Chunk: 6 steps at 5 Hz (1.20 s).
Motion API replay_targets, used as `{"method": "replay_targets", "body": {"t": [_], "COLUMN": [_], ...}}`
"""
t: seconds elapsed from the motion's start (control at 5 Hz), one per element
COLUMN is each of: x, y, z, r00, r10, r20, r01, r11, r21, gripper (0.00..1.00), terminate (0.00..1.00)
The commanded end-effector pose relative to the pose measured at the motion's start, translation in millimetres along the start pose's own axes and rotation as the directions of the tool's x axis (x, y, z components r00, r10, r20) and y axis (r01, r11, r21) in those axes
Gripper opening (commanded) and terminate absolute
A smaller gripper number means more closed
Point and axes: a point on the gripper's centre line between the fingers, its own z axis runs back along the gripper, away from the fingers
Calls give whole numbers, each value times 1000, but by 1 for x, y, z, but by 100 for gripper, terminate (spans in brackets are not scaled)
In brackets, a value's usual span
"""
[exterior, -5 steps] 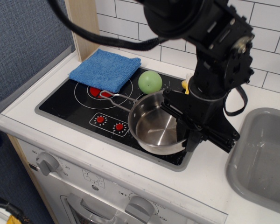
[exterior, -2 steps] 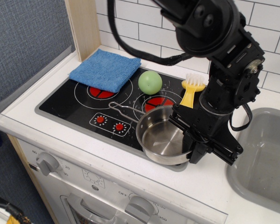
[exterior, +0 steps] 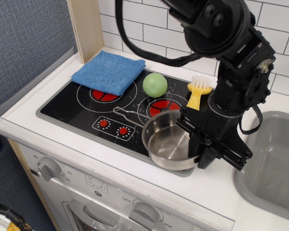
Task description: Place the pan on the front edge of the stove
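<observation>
The pan [exterior: 167,142] is a small shiny steel saucepan with a thin wire handle pointing left. It sits at the front right corner of the black stove [exterior: 77,108], partly over the grey rim. My gripper [exterior: 198,147] is at the pan's right rim, fingers pointing down and closed on the rim. The arm hides the pan's right edge. The stove has two red burners and two small red dials [exterior: 113,127].
A green ball [exterior: 155,84] rests on the stove behind the pan. A folded blue cloth [exterior: 109,71] covers the back part of the left burner. A yellow brush [exterior: 196,93] lies at the back right. A grey sink basin [exterior: 272,168] is to the right.
The pan has moved right and forward to the stove's front right corner, carried by my gripper. In the last half second it barely moved.
</observation>
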Motion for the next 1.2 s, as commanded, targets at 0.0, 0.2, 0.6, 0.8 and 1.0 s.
{"method": "replay_targets", "body": {"t": [0.0, 0.2, 0.6, 0.8, 1.0], "x": [-3, -7, -9, -5, -4], "y": [22, 57, 102, 100, 97], "z": [28, 59, 74, 69, 65], "r00": [996, 979, 958, 968, 970], "r10": [45, 150, 265, 233, 221], "r20": [82, 141, 108, 95, 99], "r01": [-39, -128, -240, -215, -209], "r11": [997, 980, 950, 962, 971], "r21": [-66, -155, -201, -169, -119], "gripper": [100, 100, 100, 100, 100], "terminate": [0, 0, 0, 0, 0]}}
